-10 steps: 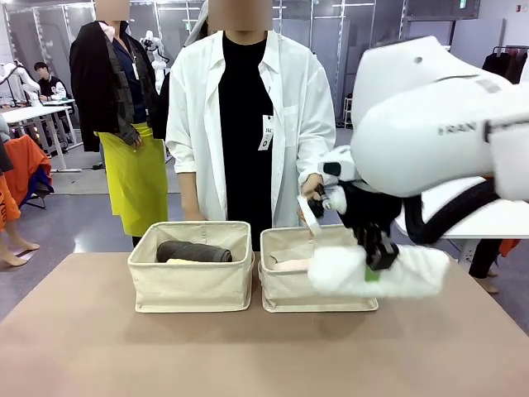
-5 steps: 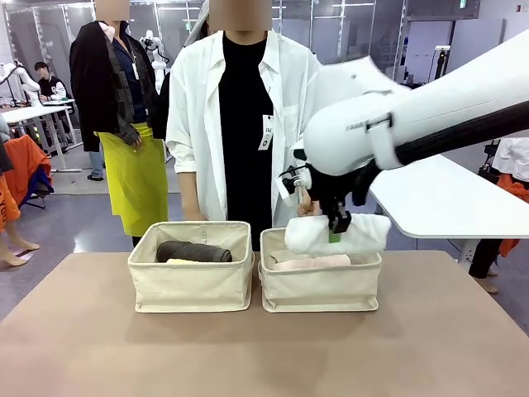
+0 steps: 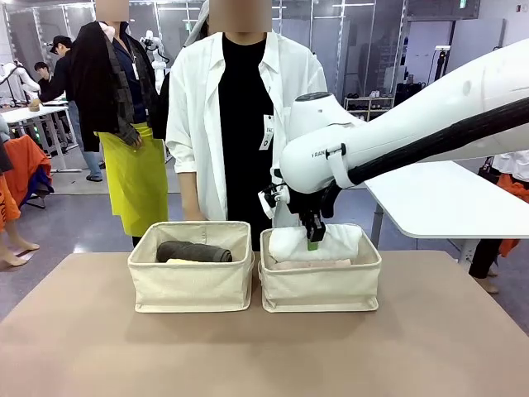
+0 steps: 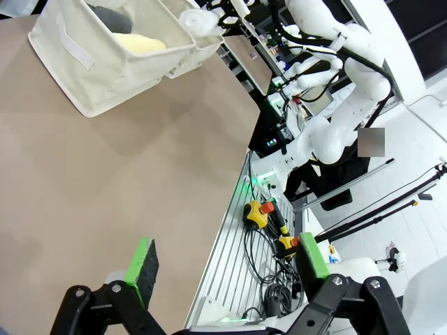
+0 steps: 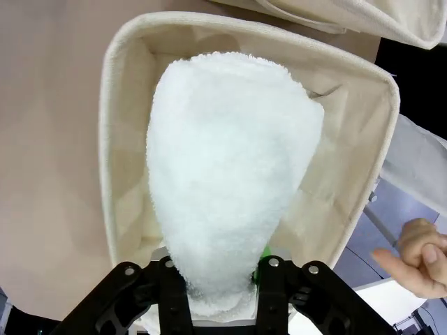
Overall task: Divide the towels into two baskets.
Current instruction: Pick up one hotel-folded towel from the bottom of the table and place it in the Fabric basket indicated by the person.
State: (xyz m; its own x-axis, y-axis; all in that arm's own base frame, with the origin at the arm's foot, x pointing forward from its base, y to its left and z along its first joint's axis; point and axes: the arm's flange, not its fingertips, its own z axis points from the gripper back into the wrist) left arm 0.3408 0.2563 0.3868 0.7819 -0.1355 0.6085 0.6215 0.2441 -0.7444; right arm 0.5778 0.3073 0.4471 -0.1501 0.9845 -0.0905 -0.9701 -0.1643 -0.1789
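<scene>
Over the right basket (image 3: 322,288) my right gripper (image 3: 312,241) is shut on the white towel (image 3: 332,241), which hangs down into the bin above a pale pink towel (image 3: 310,265). In the right wrist view the white towel (image 5: 230,160) rises between the fingers (image 5: 269,279) and covers most of the basket (image 5: 110,139). The left basket (image 3: 190,285) holds a dark grey towel (image 3: 194,251) and a sliver of pale yellow towel (image 3: 176,261). My left gripper (image 4: 227,262) stands open over the bare table, far from the left basket (image 4: 105,66) with the yellow towel (image 4: 140,43).
A person in a white shirt (image 3: 248,124) stands just behind the two baskets, one hand (image 5: 419,255) near the right bin's far side. The table's edge (image 4: 234,181) runs beside my left gripper, with cables and stop buttons (image 4: 260,213) beyond it.
My right arm swung left and back from in front of the right basket, carrying the white towel over it and lowering the towel into it. The left basket is unchanged.
</scene>
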